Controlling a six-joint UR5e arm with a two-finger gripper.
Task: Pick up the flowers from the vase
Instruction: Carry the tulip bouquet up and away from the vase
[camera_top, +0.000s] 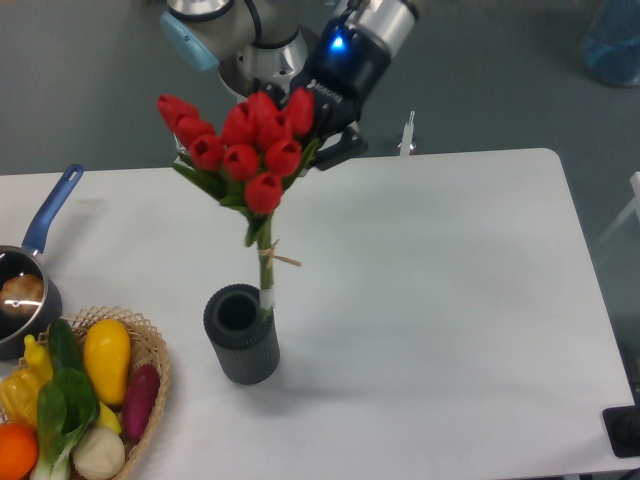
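**Red tulip bunch at the gripper, stems running down to the vase rim**

Camera view, task objects: the flowers (248, 148) form a red-budded head with green leaves, well above the white table (450, 300). Pale green stems descend from the head, slightly tilted, with the lower end at the right side of the mouth of the vase (241, 335). Whether the stem ends are inside the mouth or level with the rim cannot be determined. The vase stands upright, dark grey and ribbed.

Camera view, tool: the gripper (322, 140) sits at the upper right of the bud head, touching it. The buds cover the fingertips; the jaws are closed on the bunch, which is held at the head.

Governing relation: the long axis of the bunch is near vertical, from gripper down to vase. Judgement: clearing the rim calls for withdrawal along that axis, straight upward; sideways travel risks tipping the vase.

Camera view, surroundings: a blue-handled saucepan (30, 280) and a basket of vegetables (85, 400) lie at the left, apart from the vase
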